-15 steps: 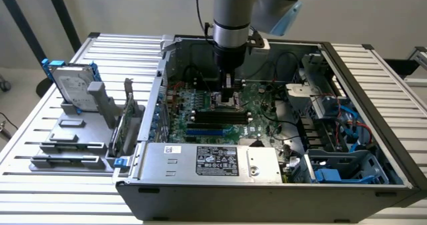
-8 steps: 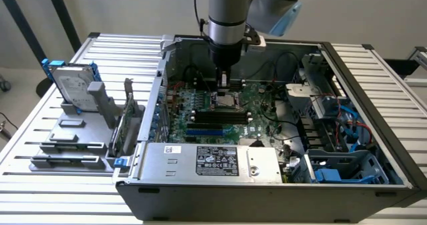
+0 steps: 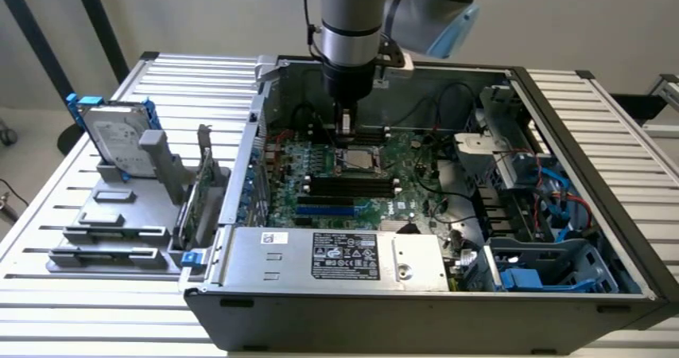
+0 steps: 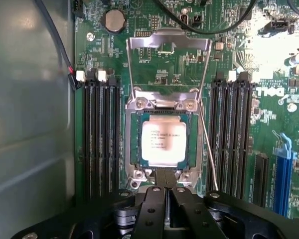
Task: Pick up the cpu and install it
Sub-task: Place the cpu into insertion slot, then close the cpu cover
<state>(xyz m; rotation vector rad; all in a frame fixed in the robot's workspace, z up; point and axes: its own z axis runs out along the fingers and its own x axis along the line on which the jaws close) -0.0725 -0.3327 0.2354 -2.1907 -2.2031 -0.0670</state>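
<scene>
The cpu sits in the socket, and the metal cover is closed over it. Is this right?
No. The cpu sits in the socket, but the metal cover stands open, not over it; the wrist view shows this.

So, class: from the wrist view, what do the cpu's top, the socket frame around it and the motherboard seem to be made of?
The cpu: silver-grey metal lid, smooth satin sheen, dark printed text. The socket frame: bare metal, probably steel, bright glare along its edges. The motherboard: green coated board, likely fibreglass laminate, with fine traces and solder spots.
</scene>
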